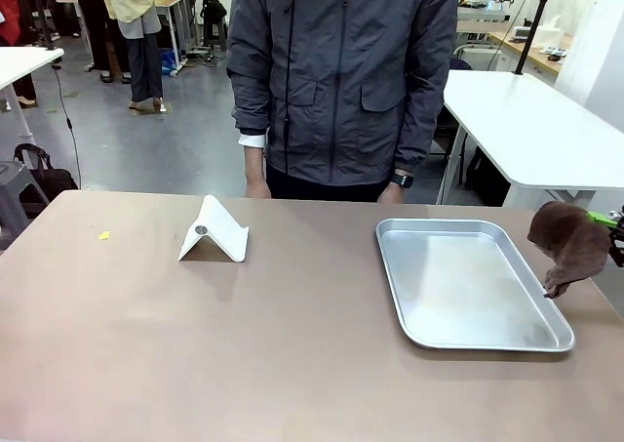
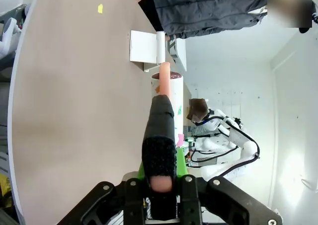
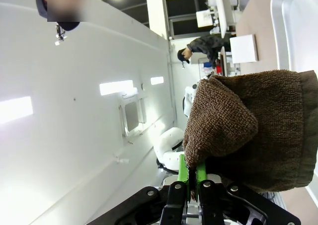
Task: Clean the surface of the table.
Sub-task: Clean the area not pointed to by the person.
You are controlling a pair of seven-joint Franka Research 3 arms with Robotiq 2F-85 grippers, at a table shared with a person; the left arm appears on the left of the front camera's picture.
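Observation:
The brownish-tan table (image 1: 292, 344) carries a small yellow scrap (image 1: 104, 235) near its far left. My right gripper (image 3: 191, 178) is shut on a brown terry cloth (image 3: 248, 135). The cloth (image 1: 570, 247) hangs in the air at the table's right edge, just right of the tray. My left gripper (image 2: 161, 178) is shut on a lint roller's black handle with a salmon-pink tip (image 2: 160, 125), held above the table (image 2: 74, 111) with the tip aimed toward the white stand. The scrap (image 2: 100, 8) lies far ahead of it.
A silver tray (image 1: 468, 281) lies on the right half of the table. A white folded stand (image 1: 213, 232) sits left of centre. A person in a grey jacket (image 1: 341, 71) stands at the far edge, hands down by the sides.

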